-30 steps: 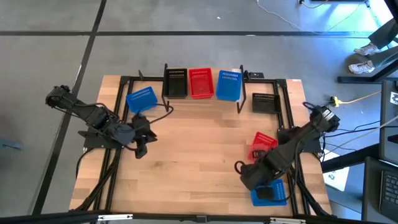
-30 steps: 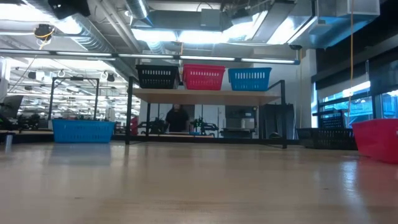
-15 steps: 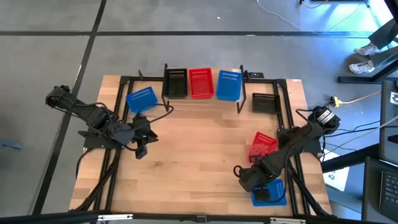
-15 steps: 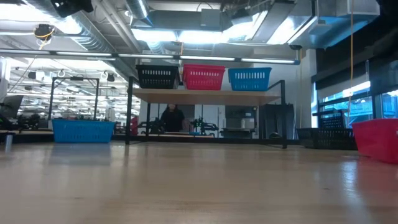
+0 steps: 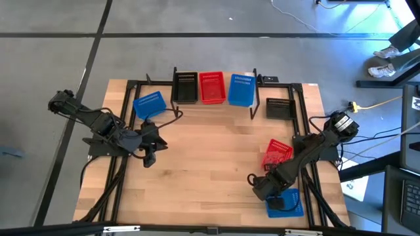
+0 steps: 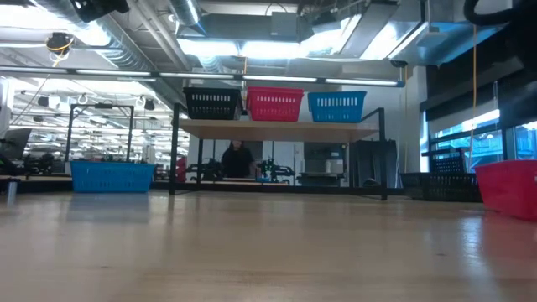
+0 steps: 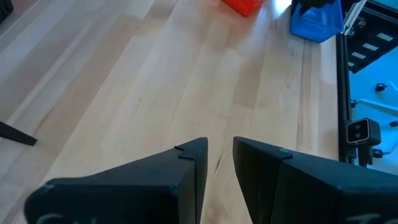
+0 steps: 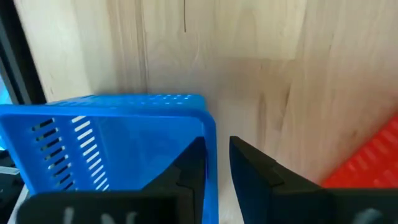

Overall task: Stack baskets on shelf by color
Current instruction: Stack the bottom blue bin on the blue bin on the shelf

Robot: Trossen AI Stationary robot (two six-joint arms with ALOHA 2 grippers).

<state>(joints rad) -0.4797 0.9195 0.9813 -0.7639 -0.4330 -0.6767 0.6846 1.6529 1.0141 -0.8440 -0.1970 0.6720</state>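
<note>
On the shelf [image 6: 277, 128] stand a black basket [image 5: 186, 86], a red basket [image 5: 211, 87] and a blue basket [image 5: 241, 90] side by side. On the table lie a blue basket [image 5: 149, 105] at the far left, a black one [image 5: 278, 108] at the far right, a red one [image 5: 277, 153] at the right, and a blue basket [image 8: 106, 140] at the near right corner. My right gripper [image 8: 217, 146] is open, pointing down over this last basket, one finger inside its wall and one outside. My left gripper [image 7: 219, 146] hangs open above the bare table at the left. My right gripper comes from above with its fingers on either side of the blue basket's long side wall, at the rim [image 8: 210, 134]: one finger [image 8: 194, 163] inside, one [image 8: 249, 167] outside. Whether they touch the wall I cannot tell. The basket rests on the table.
Black metal frame rails [image 5: 125, 124] run along the table's left and right sides. The red basket [image 8: 367, 158] lies close beside the blue one at the near right. The table's middle [image 5: 210, 151] is bare wood. A person [image 6: 239, 159] shows in the room behind the shelf.
My right gripper has come down onto the blue basket at the near right corner, still pointing down, with its gap unchanged. The basket has stayed where it was.
</note>
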